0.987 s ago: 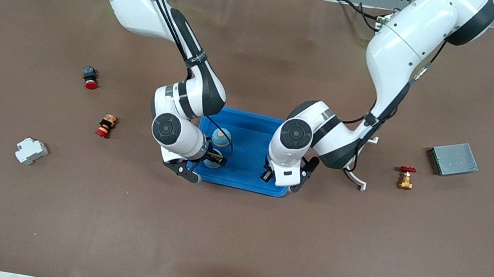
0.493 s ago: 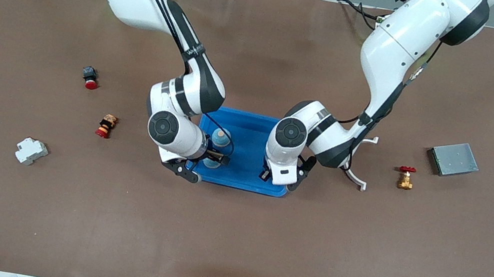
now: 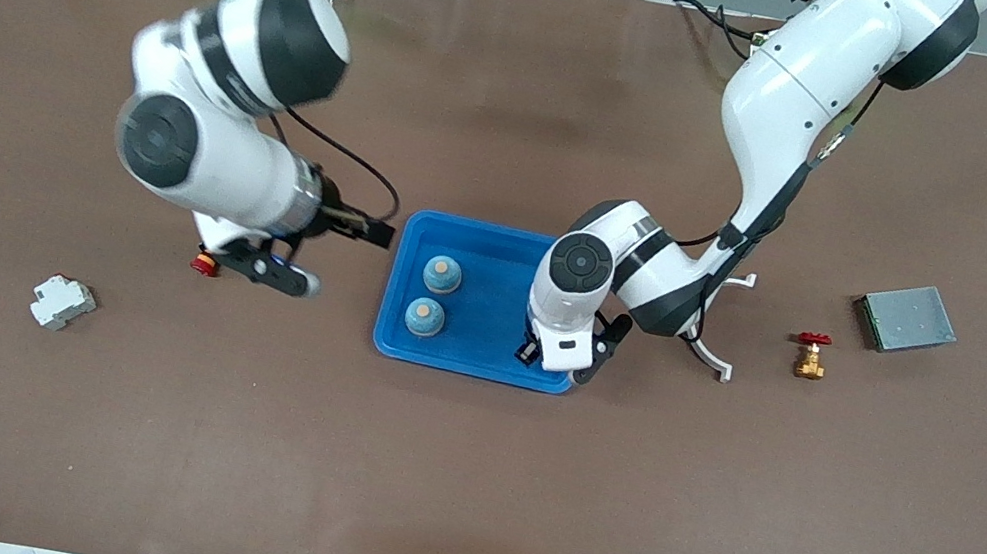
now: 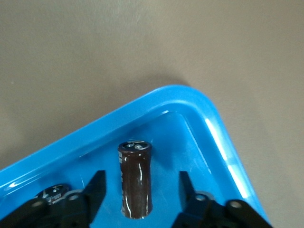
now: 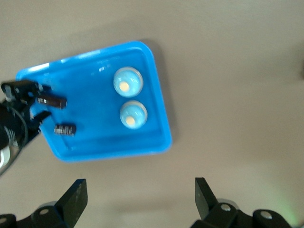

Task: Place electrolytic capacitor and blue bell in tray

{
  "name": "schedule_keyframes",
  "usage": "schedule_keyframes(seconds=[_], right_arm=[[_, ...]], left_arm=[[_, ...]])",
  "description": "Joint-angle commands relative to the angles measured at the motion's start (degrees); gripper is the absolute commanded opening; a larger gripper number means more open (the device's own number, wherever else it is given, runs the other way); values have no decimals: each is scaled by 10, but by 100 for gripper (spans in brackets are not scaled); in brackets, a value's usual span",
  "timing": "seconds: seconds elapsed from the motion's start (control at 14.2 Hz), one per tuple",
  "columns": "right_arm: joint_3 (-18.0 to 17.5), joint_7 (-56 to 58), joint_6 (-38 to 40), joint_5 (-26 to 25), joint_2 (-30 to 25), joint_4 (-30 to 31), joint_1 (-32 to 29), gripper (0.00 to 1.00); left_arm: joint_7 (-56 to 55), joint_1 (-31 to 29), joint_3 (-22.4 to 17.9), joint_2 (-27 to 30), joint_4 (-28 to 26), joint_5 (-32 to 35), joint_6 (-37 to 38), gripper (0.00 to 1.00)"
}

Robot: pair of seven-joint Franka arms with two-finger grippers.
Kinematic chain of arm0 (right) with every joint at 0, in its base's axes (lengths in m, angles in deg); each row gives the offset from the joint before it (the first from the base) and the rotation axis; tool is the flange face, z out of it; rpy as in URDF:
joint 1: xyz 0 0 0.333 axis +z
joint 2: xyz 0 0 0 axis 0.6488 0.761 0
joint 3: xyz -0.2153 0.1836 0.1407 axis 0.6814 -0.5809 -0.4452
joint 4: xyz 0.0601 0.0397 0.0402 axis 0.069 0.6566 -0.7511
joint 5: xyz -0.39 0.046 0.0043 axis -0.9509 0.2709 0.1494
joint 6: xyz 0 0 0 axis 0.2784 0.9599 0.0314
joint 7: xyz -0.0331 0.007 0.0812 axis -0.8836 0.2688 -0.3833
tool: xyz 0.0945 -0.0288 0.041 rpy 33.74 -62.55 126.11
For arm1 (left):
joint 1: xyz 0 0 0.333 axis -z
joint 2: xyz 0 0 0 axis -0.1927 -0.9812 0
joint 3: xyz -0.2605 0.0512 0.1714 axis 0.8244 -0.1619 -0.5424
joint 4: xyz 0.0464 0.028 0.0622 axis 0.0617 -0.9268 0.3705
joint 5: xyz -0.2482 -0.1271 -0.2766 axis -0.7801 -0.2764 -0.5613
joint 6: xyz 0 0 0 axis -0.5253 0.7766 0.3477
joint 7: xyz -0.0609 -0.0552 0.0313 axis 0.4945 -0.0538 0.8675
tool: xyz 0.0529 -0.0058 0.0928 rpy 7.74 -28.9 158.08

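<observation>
Tray [image 3: 480, 356]: bright-blue, shallow, rounded corners, flat on the desk [image 3: 455, 494]; under the left hand, beside the right hand.
Blue bells: two, upright in the tray at the right arm's end; one [image 3: 442, 274] farther from the front camera, one [image 3: 424, 317] nearer; apart from each other, clear of both hands.
Capacitor, lying [image 4: 135, 179]: dark brown cylinder, on its side on the tray floor by a corner, between the left hand's fingers with a gap on each side.
Capacitor, lying [image 5: 65, 129]: second dark cylinder, on its side in the tray just beside the left hand.
Left hand [image 4: 140, 192]: low over the tray's left-arm end; fingers spread, released, gripping nothing.
Right hand [image 5: 140, 197]: up in the air over bare desk just off the tray's right-arm end; fingers wide apart, empty.
Other desk stock: red button part [image 3: 202, 265] partly hidden below the right hand; white block [image 3: 62, 301]; brass valve with red handle [image 3: 811, 354]; grey metal box [image 3: 908, 318].
</observation>
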Motion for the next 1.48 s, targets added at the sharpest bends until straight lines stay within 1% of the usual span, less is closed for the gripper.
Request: schedule_keyframes(seconds=[0.0,0.07,0.14,0.28,0.42,0.49,0.56,0.63,0.78,0.99,1.13,1.27,1.34,1.41], right_arm=[[-7,13,51,-9,-63,30,-28,100],[-7,28,75,-20,-87,34,-33,100],[-7,47,98,-51,-111,44,-35,100],[-7,91,106,-117,-171,87,-40,100],[-7,146,106,-126,-205,109,-79,100],[-7,179,106,-126,-217,116,-102,100],[-7,213,105,-126,-229,128,-126,100],[-7,244,105,-126,-237,134,-151,100],[-7,288,106,-132,-242,139,-197,100],[-7,351,90,-178,-237,139,-254,100],[-7,355,71,-189,-236,134,-281,100],[-7,356,43,-197,-233,125,-293,100],[-7,364,34,-207,-229,117,-297,100],[-8,376,25,-203,-224,111,-304,100]], left_arm=[[10,3,-7,39,-2,8,46,100],[22,-2,-6,49,-2,8,63,100],[37,-14,-5,65,-2,7,82,100],[79,-27,-2,101,-2,1,118,100],[126,-27,-5,119,-1,3,125,100],[141,-29,-6,122,13,3,120,100],[148,-46,-4,122,41,-1,125,100],[153,-64,3,127,48,0,127,100],[213,-91,1,164,48,-1,136,100],[333,-143,2,213,47,0,226,100],[432,-173,2,252,45,-12,254,100],[476,-193,-2,279,45,-17,287,100],[497,-217,3,286,45,-26,308,100],[516,-230,2,301,45,-37,330,100]])
